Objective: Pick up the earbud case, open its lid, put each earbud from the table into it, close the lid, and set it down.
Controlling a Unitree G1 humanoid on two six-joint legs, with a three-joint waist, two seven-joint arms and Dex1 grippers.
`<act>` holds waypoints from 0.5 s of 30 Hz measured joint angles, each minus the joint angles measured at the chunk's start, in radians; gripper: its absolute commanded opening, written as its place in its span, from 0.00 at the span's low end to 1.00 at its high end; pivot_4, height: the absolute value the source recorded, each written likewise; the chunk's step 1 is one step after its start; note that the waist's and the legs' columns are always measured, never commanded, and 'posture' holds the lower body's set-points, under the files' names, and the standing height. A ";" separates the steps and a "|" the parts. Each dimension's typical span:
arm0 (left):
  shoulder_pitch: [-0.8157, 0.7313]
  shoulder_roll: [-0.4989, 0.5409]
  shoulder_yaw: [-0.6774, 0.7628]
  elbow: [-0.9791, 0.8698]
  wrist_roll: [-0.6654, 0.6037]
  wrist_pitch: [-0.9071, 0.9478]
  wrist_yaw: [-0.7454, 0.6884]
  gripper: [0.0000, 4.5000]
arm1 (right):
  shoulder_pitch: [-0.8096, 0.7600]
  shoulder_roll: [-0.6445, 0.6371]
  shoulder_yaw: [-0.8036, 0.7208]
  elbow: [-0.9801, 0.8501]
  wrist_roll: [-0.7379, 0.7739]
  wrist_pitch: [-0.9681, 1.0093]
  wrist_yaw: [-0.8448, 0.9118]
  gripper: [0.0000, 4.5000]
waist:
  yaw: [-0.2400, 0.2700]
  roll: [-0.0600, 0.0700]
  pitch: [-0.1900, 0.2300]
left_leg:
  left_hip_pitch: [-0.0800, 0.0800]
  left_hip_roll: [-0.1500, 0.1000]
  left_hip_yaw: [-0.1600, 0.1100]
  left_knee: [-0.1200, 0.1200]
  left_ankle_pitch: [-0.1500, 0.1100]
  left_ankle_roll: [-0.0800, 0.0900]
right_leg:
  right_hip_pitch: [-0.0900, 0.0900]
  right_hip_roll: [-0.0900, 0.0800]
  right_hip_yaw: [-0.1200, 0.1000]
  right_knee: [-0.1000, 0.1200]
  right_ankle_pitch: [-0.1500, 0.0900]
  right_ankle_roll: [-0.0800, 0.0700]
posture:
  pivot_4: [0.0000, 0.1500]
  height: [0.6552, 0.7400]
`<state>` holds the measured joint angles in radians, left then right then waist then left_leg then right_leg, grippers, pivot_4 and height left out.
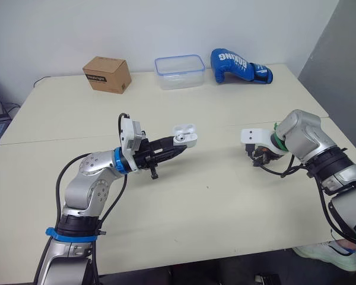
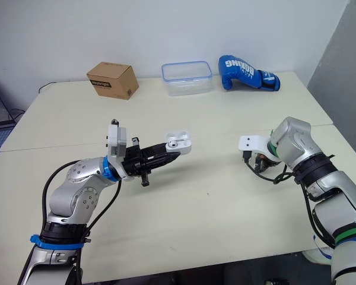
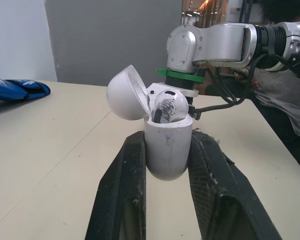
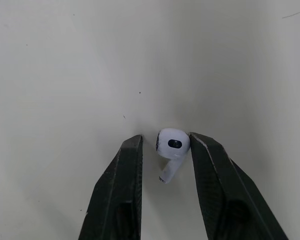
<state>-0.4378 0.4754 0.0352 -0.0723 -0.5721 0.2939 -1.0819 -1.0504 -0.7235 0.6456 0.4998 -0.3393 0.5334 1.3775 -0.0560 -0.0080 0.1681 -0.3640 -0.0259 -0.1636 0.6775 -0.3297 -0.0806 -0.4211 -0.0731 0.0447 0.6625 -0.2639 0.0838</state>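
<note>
Cannot make out the right gripper [image 4: 166, 140] from the head views, tucked there under the white wrist camera mount [image 1: 251, 135]. Cannot read the print on the cardboard box [image 1: 107, 74] at the far edge of the bench [image 1: 213, 196]. Cannot judge the second socket of the earbud case [image 1: 185, 136], screened by the open lid [image 3: 127, 95] and the seated earbud [image 3: 167, 106]. Found the case clamped upright by its lower body between the two fingers of the left gripper [image 3: 168, 142], held clear above the bench near its middle. Noted a smooth, glossy white rounded shell, the lid hinged back and tilted to one side, and dark smudges on the bulb of the seated earbud. Found the right gripper down at the bench surface with fingers [image 4: 122, 190] apart, straddling the loose earbud [image 4: 172, 146]: white, glossy, round head with a dark oval grille and a short stem, touching one finger with a narrow gap at the other. Noted matte black, wedge-shaped fingers with rough inner faces on both grippers. Noted a pale, matte, faintly speckled bench top. Recorded along the far edge, well apart from both grippers: the brown box, a clear plastic container [image 1: 179, 71] with a blue rim, and a blue boxing glove [image 1: 240, 66].
</note>
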 measured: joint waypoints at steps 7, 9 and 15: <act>0.000 0.000 0.000 0.000 0.000 0.000 0.001 0.18 | -0.001 0.007 -0.005 0.013 -0.005 -0.012 0.007 0.16 | 0.000 0.000 0.000 | 0.000 0.000 0.000 0.000 0.000 0.000 | 0.000 0.000 0.000 0.000 0.000 0.000 | 1.00 1.00; 0.000 0.000 0.000 0.000 0.000 0.000 0.002 0.18 | -0.001 0.008 -0.006 0.014 -0.008 -0.019 0.007 0.09 | 0.000 0.000 0.000 | 0.001 0.000 0.000 0.000 0.000 0.000 | 0.000 0.000 0.000 0.000 0.000 0.000 | 1.00 1.00; 0.000 0.000 0.000 0.000 0.000 0.000 0.002 0.18 | -0.001 0.009 -0.007 0.013 -0.021 -0.026 0.013 0.09 | 0.000 0.000 0.000 | 0.000 0.000 0.000 0.000 0.000 0.000 | 0.001 0.000 0.000 0.000 0.000 0.000 | 1.00 1.00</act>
<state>-0.4374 0.4754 0.0351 -0.0727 -0.5718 0.2939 -1.0803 -1.0514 -0.7141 0.6381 0.5124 -0.3603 0.5072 1.3902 -0.0563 -0.0080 0.1679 -0.3636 -0.0260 -0.1636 0.6778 -0.3297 -0.0806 -0.4205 -0.0731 0.0447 0.6627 -0.2639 0.0837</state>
